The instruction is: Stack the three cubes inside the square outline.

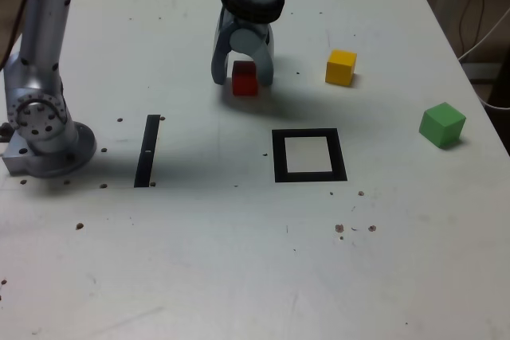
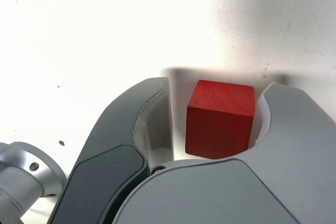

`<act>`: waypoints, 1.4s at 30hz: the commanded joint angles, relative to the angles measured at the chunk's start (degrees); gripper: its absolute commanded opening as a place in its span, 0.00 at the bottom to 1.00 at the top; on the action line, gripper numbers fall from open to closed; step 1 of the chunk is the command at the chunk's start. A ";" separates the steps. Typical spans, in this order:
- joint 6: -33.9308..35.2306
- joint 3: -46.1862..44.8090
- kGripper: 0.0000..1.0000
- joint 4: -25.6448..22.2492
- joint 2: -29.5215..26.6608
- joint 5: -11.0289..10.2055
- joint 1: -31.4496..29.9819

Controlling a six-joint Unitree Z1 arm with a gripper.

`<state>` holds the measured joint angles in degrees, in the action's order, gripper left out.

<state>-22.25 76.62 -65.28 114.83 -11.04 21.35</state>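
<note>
Your red cube [image 1: 245,79] sits on white table [image 1: 239,260], between jaws of gripper [image 1: 243,77]. Wrist view: one jaw against cube [image 2: 221,118], other jaw just apart, so not clamped, jaws narrowly parted. Square outline [image 1: 309,155] nearby, toward camera. Yellow cube [image 1: 341,67] at exterior view's right, green cube [image 1: 442,124] farther right. Black tape strip [image 1: 148,150] at left.

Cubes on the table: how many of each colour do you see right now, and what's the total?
Red cube: 1, between the jaws of the tool
Yellow cube: 1
Green cube: 1
Total: 3
</note>
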 commanded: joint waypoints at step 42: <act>18.67 8.16 0.20 -9.18 -3.88 5.60 -21.53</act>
<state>-4.30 83.86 -73.93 110.29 -5.80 0.71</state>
